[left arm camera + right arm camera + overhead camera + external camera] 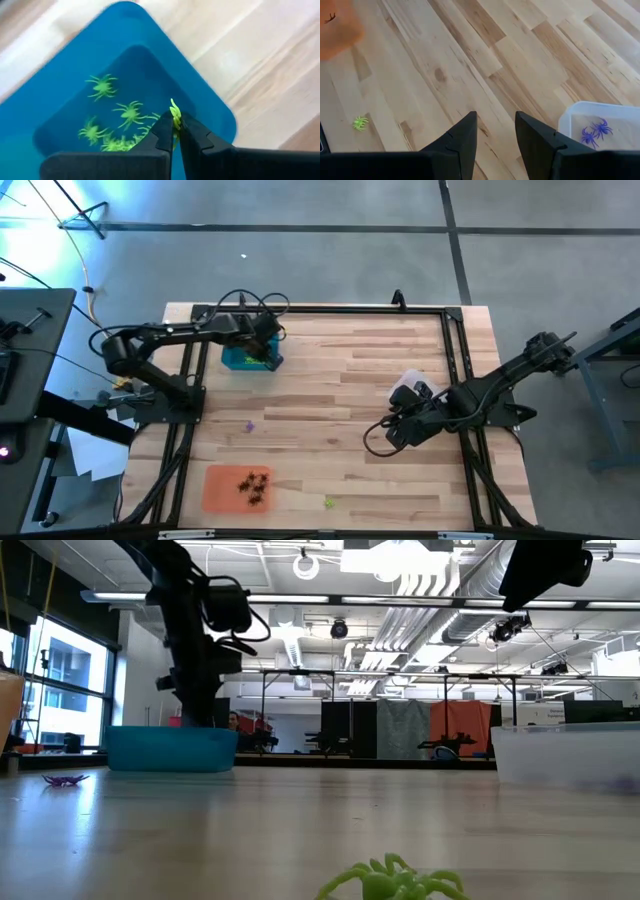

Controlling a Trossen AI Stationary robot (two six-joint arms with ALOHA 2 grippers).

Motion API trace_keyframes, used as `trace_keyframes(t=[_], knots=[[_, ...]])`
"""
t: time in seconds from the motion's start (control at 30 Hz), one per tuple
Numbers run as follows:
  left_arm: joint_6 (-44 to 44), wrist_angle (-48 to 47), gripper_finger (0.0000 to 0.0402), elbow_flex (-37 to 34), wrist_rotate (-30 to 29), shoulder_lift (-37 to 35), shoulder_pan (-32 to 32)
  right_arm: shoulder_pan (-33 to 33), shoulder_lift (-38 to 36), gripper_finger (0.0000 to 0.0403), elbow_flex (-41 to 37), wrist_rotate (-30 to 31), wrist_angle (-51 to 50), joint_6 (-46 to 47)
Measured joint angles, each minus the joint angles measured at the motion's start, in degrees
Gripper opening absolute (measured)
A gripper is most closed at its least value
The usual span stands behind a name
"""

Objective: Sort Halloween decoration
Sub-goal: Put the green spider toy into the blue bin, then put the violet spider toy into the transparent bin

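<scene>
My left gripper (pixel 176 121) is shut on a yellow-green spider (pixel 174 110) and hangs over the teal tray (pixel 210 100), where several yellow-green spiders (pixel 131 114) lie on the floor. In the high view this gripper (pixel 262 345) stands above the teal tray (pixel 245 361) at the far left. My right gripper (pixel 495 122) hovers open over bare wood beside the clear tray (pixel 570 117), which holds purple spiders (pixel 594 132). A loose yellow-green spider (pixel 328 502) and a loose purple one (pixel 248 425) lie on the table. My left gripper pinches the yellow-green spider between its two fingertips (pixel 167 125). Part of the spider (pixel 174 106) sticks out past the tips. The fingers come from above, pointing steeply down. The spider is held clear, above the teal tray's inside.
An orange tray (pixel 222 490) with several black spiders (pixel 255 486) lies near the front left. The clear tray (pixel 410 390) stands right of the middle. Black frame rails (pixel 320 310) run along the table's far edge and sides. Bare wood spreads across the middle.
</scene>
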Motion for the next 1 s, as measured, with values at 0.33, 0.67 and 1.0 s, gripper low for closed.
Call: trace_keyframes(t=[0.33,0.67,1.0], knots=[[4.1,-1.9,0.0004,0.0,0.1,0.6,-0.6,0.0,0.0,0.0130,0.0,0.0,0.0,0.0],[7.1,0.8,0.0093,0.0,-4.8,0.6,-0.6,0.0,0.0,0.0130,0.0,0.0,0.0,0.0],[0.9,1.7,0.0169,0.0,-6.8,0.5,-0.6,0.0,0.0,0.0130,0.0,0.2,0.0,0.0]])
